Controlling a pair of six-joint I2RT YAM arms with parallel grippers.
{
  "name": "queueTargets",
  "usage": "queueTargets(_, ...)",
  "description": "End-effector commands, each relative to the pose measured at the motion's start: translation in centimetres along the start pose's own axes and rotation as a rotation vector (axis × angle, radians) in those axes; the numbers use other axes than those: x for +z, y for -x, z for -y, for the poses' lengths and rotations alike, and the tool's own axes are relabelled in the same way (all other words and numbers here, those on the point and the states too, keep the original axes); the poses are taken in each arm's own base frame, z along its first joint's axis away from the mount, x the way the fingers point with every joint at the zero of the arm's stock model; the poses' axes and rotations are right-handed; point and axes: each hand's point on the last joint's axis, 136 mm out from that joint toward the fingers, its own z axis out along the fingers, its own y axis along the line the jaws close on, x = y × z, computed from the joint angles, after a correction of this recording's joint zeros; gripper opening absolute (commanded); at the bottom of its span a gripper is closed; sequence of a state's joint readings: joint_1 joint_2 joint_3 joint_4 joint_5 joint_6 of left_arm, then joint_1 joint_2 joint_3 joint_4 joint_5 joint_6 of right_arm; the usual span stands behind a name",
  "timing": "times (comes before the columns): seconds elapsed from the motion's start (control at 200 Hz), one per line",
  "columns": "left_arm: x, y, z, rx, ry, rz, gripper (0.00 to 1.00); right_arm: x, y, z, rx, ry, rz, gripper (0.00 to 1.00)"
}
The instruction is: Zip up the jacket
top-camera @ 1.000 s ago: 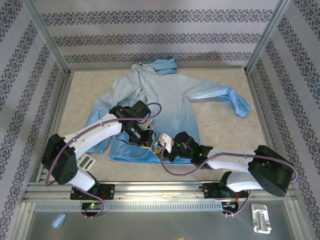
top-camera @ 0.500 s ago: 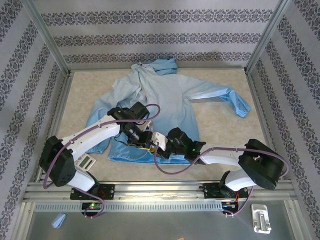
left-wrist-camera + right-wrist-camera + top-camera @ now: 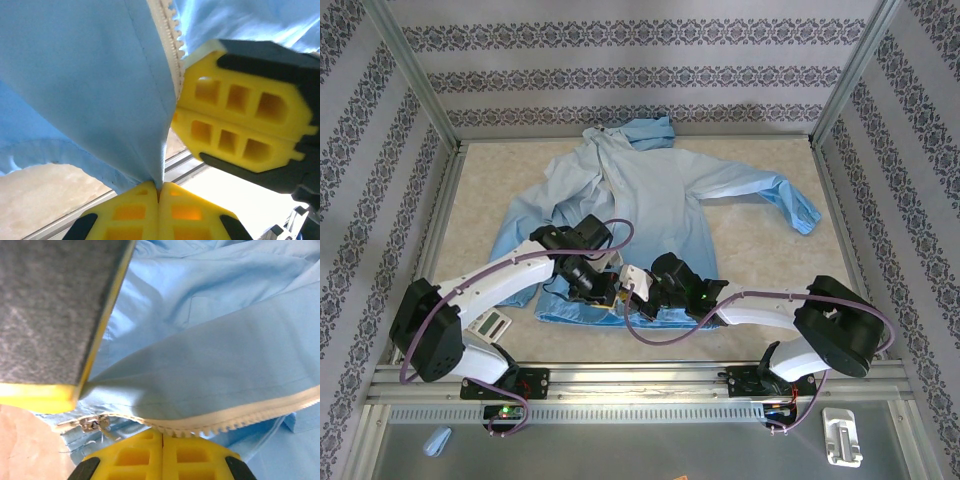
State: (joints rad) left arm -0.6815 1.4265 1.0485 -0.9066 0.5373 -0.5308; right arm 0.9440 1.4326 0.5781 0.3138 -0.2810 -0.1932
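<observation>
The light-blue jacket [image 3: 660,190] lies spread flat on the table, hood at the back and hem toward me. Both grippers meet at the hem's middle. My left gripper [image 3: 159,189] is shut on a pinched fold of jacket fabric [image 3: 100,90], which is lifted and pulled taut. My right gripper [image 3: 162,434] is shut on the pale zipper tape [image 3: 235,415] of the lifted front edge, just beside the left one. The metal zipper slider [image 3: 95,423] lies to the left of the right gripper's fingers, on the same front edge. In the top view the left gripper [image 3: 603,290] and the right gripper [image 3: 634,284] almost touch.
A metal frame rail [image 3: 640,375] runs along the near table edge, and patterned walls close in the sides and back. A small white card [image 3: 492,324] lies by the left arm. A blue scrap [image 3: 438,440] and a white clip [image 3: 842,437] lie in front of the rail.
My right gripper has moved left to meet the left gripper and has shut on the zipper tape. The left gripper has drawn slightly nearer with its fold of fabric.
</observation>
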Motion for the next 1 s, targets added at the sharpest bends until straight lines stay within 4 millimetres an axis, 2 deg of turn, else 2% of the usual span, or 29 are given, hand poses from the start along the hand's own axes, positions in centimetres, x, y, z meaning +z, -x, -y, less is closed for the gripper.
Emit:
queueTargets(0.0,-0.3,-0.4,0.1,0.009,0.000,0.029,0.00,-0.6,1.7,0.6,0.039,-0.020,0.044,0.00)
queueTargets(0.135,-0.2,-0.4,0.2,0.014,-0.014,0.042,0.00,-0.7,1.1,-0.6,0.023,0.038,0.045,0.00)
queueTargets(0.185,-0.2,-0.3,0.2,0.019,-0.019,0.046,0.00,-0.9,0.8,-1.1,0.011,0.054,0.040,0.11)
queueTargets(0.28,-0.4,-0.3,0.5,0.028,-0.024,0.048,0.00,-1.2,0.5,-1.9,-0.021,0.083,0.032,0.21)
queueTargets(0.445,-0.8,-0.1,0.9,0.048,-0.032,0.054,0.00,-1.1,0.0,-2.9,-0.086,0.105,0.017,0.30)
queueTargets(0.814,-1.2,-0.1,1.2,0.058,-0.041,0.054,0.00,0.9,-1.0,-3.0,-0.173,0.100,-0.037,0.31)
queueTargets(0.994,-1.2,-0.1,1.3,0.058,-0.044,0.054,0.00,1.2,-0.7,-2.7,-0.178,0.081,-0.023,0.31)
